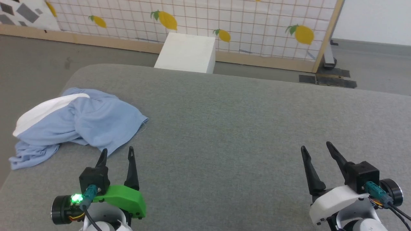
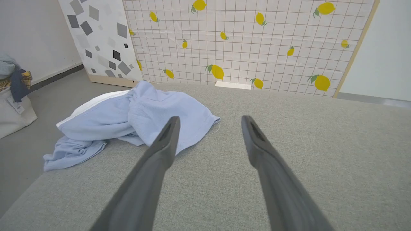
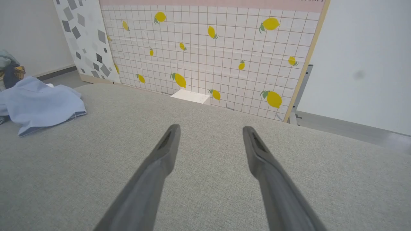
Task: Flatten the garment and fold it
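Garment (image 1: pixel 80 125) bunched up; left wrist view adds laundry basket (image 2: pixel 14 115)

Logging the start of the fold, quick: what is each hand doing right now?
Left hand: open, empty, close to the shirt.
Right hand: open, empty, far from the shirt.

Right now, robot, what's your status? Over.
Left gripper open, empty; right gripper open, empty. Garment crumpled at left edge of gray surface, untouched. White box beyond far edge, out of the way.
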